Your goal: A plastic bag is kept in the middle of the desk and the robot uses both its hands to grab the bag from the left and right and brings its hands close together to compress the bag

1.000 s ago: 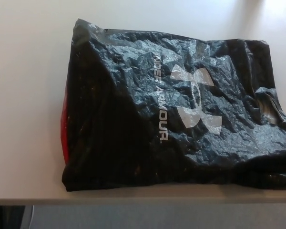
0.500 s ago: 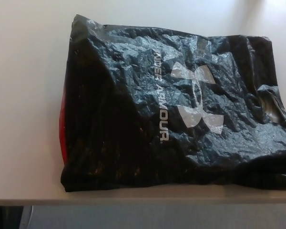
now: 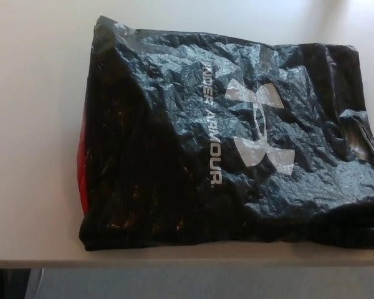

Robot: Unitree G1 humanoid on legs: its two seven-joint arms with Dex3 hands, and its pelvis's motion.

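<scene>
While neither of the robot's hands shows anywhere in the head view, a crumpled black plastic bag point(image 3: 230, 149) printed with a pale grey logo and lettering lies spread across the pale beige desk point(image 3: 31, 124), taking up most of the picture. With no hand in sight, places cannot be measured from one; the bag's left edge sits where the robot's left hand would be expected to come in, and its right edge runs to the picture's border, where the right hand would enter. Whether either hand is open, closed or holding anything cannot be told.

Along the bag's left edge a narrow red strip point(image 3: 81, 168) peeks out, touching the black plastic; whether it is lining or something inside the bag is unclear. At the centre, the printed logo point(image 3: 260, 128) faces up on wrinkled film. On the right, the plastic bunches into a raised fold point(image 3: 355, 134) close to the border. The bag's near edge lies just short of the desk's front edge point(image 3: 174, 261).

Compared with a second ago, the bag's upper surface looks slightly fuller and flatter, the logo having shifted a touch to the right and up, and creases near the right fold have rearranged. That suggests the film is relaxing rather than being squeezed; by this reading, the compression is not under way at this moment, and both sides remain ungrasped.
</scene>
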